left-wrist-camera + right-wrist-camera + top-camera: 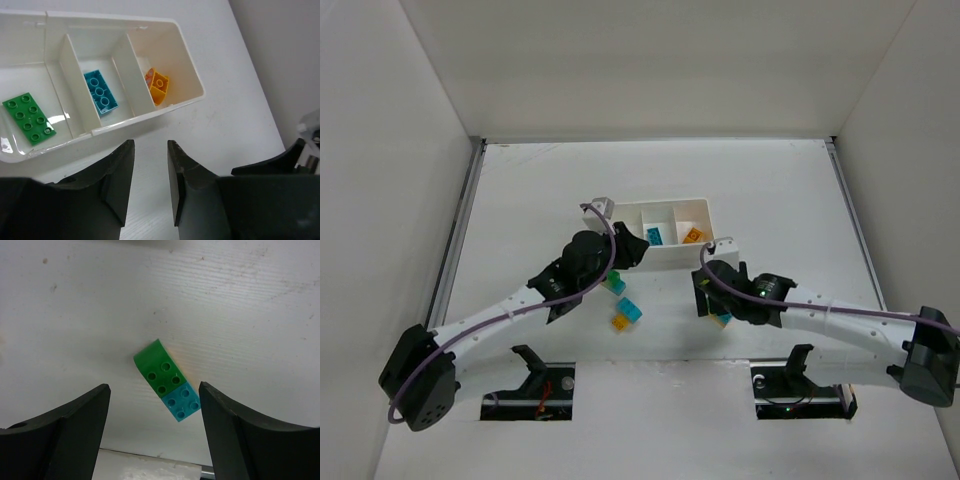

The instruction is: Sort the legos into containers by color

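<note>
Right gripper (154,387): jaws wide, empty, hovering over green-and-cyan stack (167,382), which lies on the table (225,300) askew to the jaws. Risk: closing could pivot it out; carried whole, one colour lands in the wrong compartment. Left gripper (150,145): narrow gap, holding nothing, just short of tray (192,82). Green brick (29,118) left, cyan brick (100,91) middle, orange brick (158,86) right. Overhead, arms hide most of the stack and the tray's left compartment
</note>
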